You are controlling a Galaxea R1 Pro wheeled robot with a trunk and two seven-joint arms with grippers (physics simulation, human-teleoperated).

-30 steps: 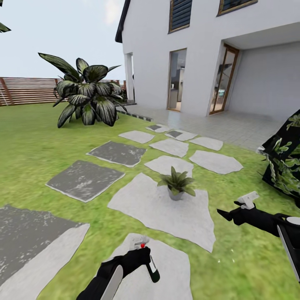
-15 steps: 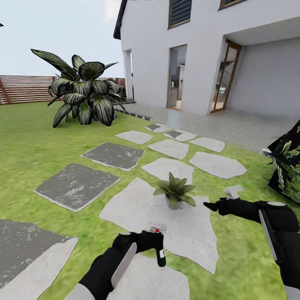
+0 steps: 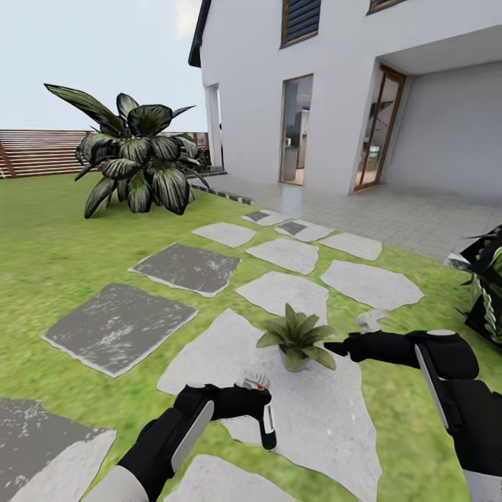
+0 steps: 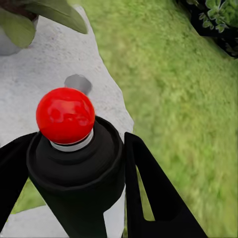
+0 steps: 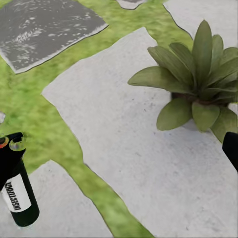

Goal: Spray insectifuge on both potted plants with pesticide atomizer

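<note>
My left gripper (image 3: 259, 406) is shut on the pesticide atomizer (image 3: 268, 427), a slim dark-green bottle with a white label and a red tip. It hangs over a pale stepping stone (image 3: 209, 362), short of a potted plant (image 3: 296, 338). In the left wrist view the fingers (image 4: 144, 173) clamp the atomizer (image 4: 65, 115) on both sides, my left gripper (image 4: 74, 166) around its neck. The potted plant (image 4: 15, 25) sits just beyond. My right gripper (image 3: 335, 346) hovers open beside the plant's leaves. The right wrist view looks down on the potted plant (image 5: 196, 84) and the atomizer (image 5: 19, 196).
A big dark-leaved plant (image 3: 136, 157) stands at the back left before a slat fence (image 3: 42, 150). Grey stepping stones (image 3: 118, 324) cross the lawn toward the tiled patio (image 3: 390, 216) and the white house (image 3: 335, 104). A dark bush (image 3: 488, 286) sits at the right edge.
The whole view has shifted closer to the potted plant. My left gripper has carried the atomizer toward the plant. My right gripper has moved left, nearer the leaves.
</note>
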